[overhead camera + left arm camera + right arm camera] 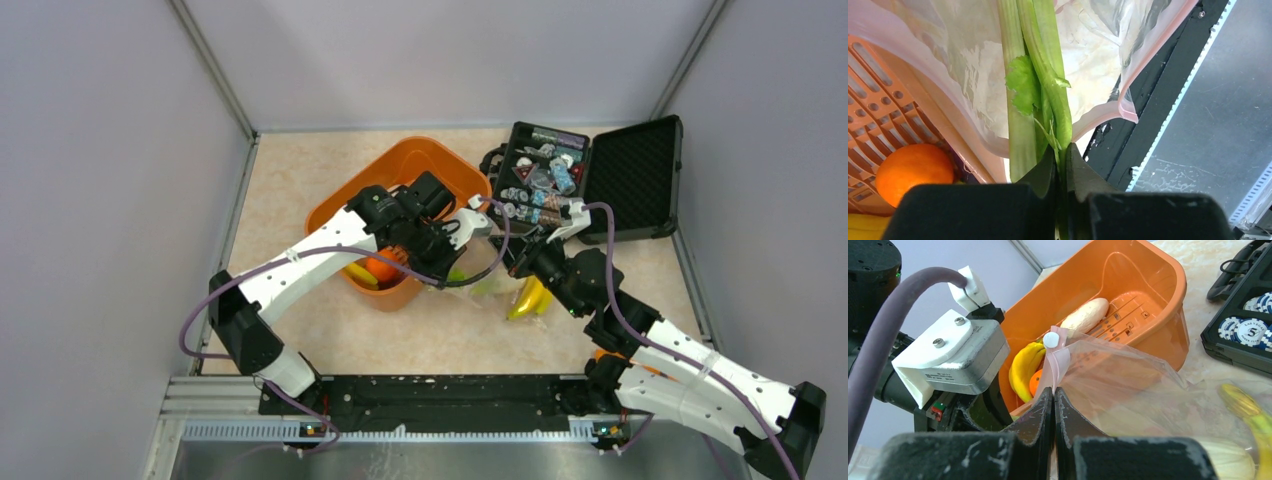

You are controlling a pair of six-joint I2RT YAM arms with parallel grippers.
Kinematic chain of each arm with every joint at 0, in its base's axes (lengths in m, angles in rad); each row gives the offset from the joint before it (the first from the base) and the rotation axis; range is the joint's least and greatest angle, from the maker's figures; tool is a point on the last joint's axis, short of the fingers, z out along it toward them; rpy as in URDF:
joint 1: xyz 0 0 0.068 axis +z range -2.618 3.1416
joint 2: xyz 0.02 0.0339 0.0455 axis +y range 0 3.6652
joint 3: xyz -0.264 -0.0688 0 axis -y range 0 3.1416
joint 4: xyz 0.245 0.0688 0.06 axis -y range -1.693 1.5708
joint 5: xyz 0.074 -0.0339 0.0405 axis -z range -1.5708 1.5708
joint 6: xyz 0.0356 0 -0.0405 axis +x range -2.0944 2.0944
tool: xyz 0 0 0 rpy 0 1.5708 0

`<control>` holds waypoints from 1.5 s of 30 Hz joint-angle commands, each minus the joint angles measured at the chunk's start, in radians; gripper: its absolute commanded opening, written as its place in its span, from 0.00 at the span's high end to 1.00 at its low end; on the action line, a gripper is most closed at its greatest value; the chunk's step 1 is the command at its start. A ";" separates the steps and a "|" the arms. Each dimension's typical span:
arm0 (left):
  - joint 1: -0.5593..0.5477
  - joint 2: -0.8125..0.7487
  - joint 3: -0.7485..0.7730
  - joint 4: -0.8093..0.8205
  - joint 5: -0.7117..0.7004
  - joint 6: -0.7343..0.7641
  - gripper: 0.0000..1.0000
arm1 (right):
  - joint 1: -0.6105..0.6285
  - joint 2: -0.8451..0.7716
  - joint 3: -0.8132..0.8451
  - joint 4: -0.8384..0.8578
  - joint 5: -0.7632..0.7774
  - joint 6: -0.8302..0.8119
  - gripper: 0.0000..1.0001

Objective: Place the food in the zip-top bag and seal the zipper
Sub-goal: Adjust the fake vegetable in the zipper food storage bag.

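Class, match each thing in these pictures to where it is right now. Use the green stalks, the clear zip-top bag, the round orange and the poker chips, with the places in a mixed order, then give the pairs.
Column A
1. green stalks
2. zip-top bag
3. orange
4. poker chips

Column B
a. inside the black case
b. lying in the orange basket
c. pinched by the left gripper
d. edge pinched by the right gripper

Pairs: 1-c, 2-d, 3-b, 4-a
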 commanded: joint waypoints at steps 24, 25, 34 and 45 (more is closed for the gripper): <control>0.046 -0.458 -0.429 0.822 -0.315 -0.565 1.00 | 0.000 -0.027 -0.006 0.038 -0.005 0.016 1.00; 0.044 -0.472 -0.459 0.862 -0.319 -0.599 1.00 | -0.001 -0.025 -0.006 0.040 -0.006 0.017 1.00; 0.030 -0.511 -0.526 1.049 -0.340 -0.730 1.00 | -0.001 -0.005 -0.010 0.071 -0.011 0.016 1.00; -0.022 -0.414 -0.642 1.362 -0.310 -0.943 1.00 | -0.001 -0.003 -0.033 0.139 0.006 0.028 1.00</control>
